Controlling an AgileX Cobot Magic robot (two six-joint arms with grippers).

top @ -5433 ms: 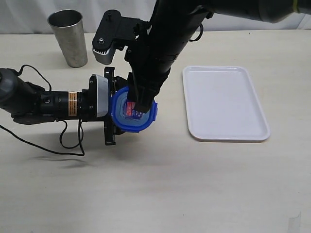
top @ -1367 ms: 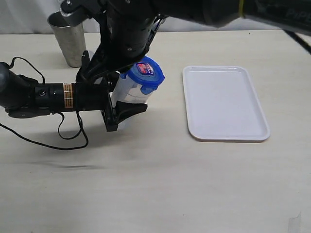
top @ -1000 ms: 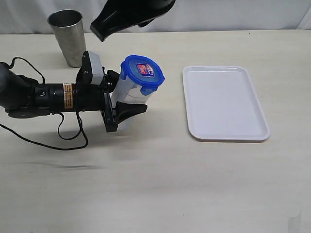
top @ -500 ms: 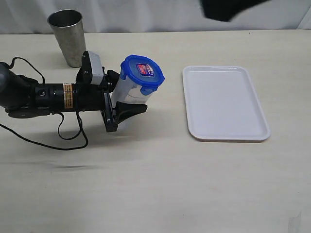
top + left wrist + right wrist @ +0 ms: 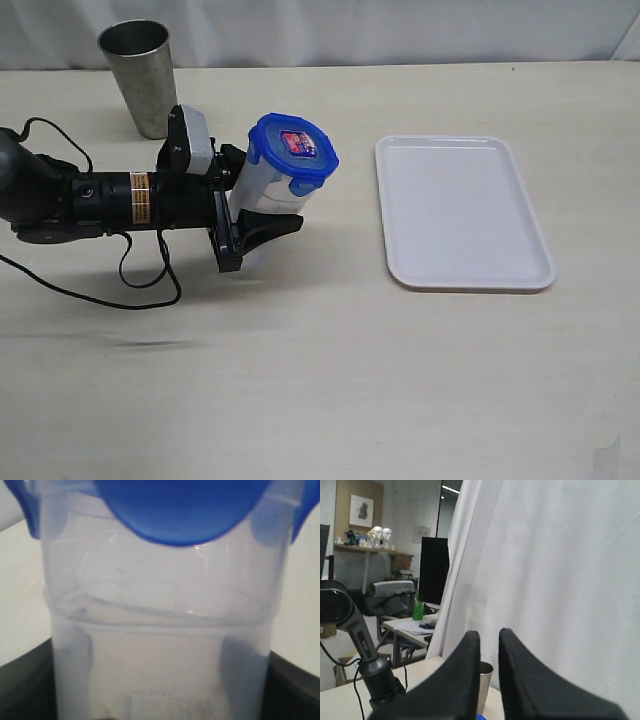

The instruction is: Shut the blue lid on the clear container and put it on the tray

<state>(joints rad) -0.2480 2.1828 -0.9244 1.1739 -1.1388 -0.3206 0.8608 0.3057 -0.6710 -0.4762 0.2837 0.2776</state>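
Observation:
The clear container point(image 5: 262, 190) leans toward the tray with the blue lid point(image 5: 292, 150) seated on its rim, red-and-white sticker facing up. My left gripper point(image 5: 255, 195) reaches in low from the left and is shut on the container's body, one black finger on each side. In the left wrist view the container point(image 5: 160, 630) fills the picture, with the lid point(image 5: 180, 510) at its far end and dark fingers point(image 5: 30, 690) at its flanks. The white tray point(image 5: 462, 212) lies to the right with nothing on it. My right gripper point(image 5: 489, 640) is raised out of the exterior view, open by a narrow gap and holding nothing.
A grey steel cup point(image 5: 142, 78) stands at the back left, behind the left arm. The arm's black cable point(image 5: 140, 290) loops across the table in front of it. A white curtain hangs along the table's far edge.
The right arm, above the container a second ago, has lifted out of the exterior view. The left gripper, container and lid have tilted and are now still.

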